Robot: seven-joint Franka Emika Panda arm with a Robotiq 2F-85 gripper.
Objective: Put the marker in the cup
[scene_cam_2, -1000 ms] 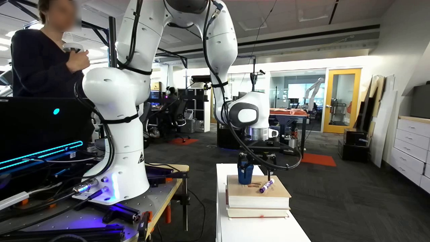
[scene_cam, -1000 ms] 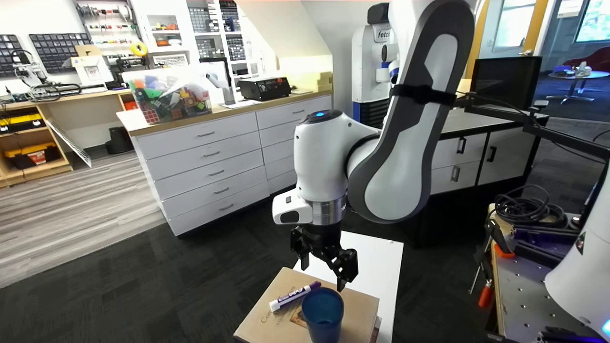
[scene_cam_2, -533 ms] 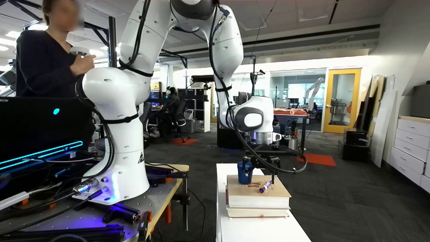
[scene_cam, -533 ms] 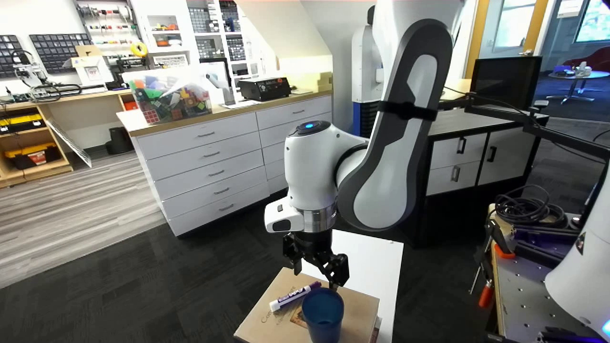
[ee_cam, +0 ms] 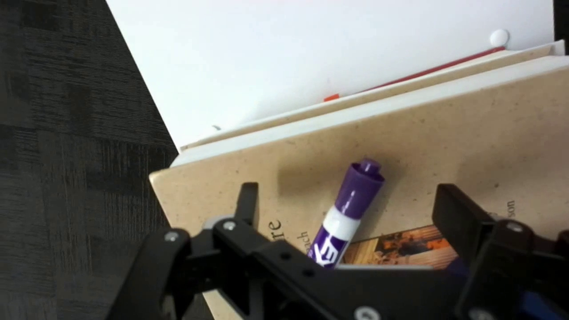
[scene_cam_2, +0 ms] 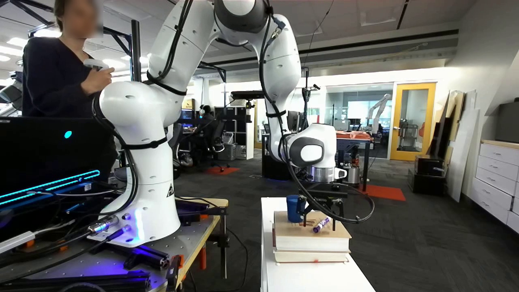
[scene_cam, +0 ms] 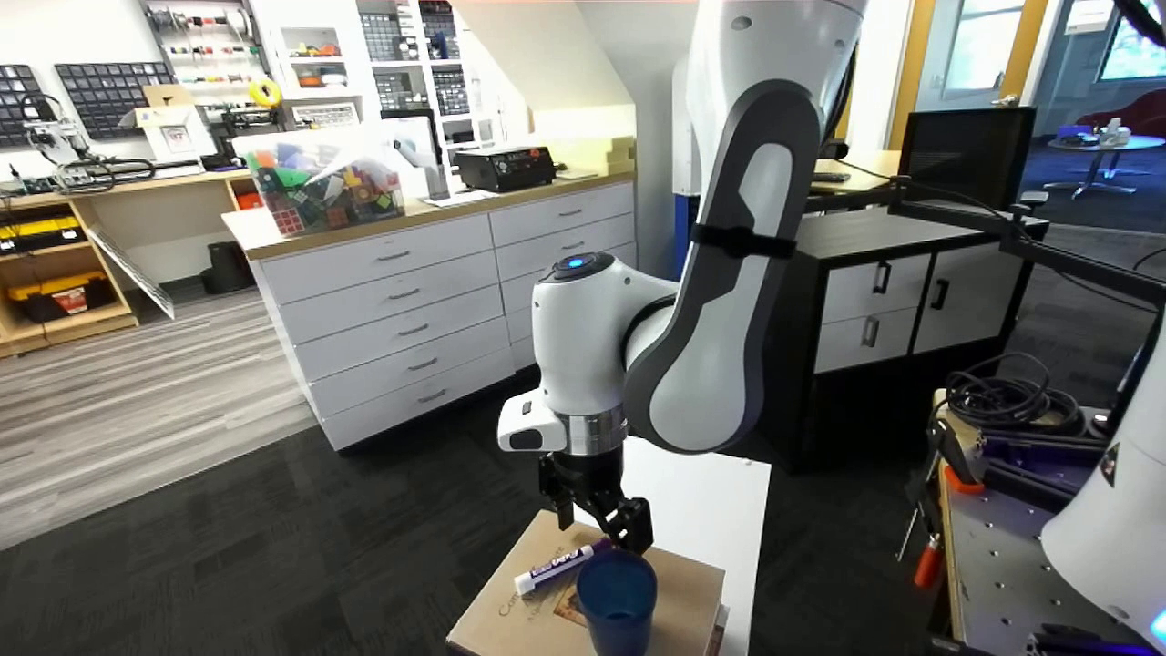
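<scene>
Wrist view — marker (ee_cam: 349, 211) on book (ee_cam: 413, 186) — "re" legible

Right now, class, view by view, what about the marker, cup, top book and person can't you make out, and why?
Purple-capped marker: lower end hidden by the claw in the wrist view.
Blue cup: base cut off by the picture's bottom edge in an exterior view.
Top book: cover lettering partly hidden behind the claw in the wrist view.
Person's face: blurred in an exterior view.
</scene>
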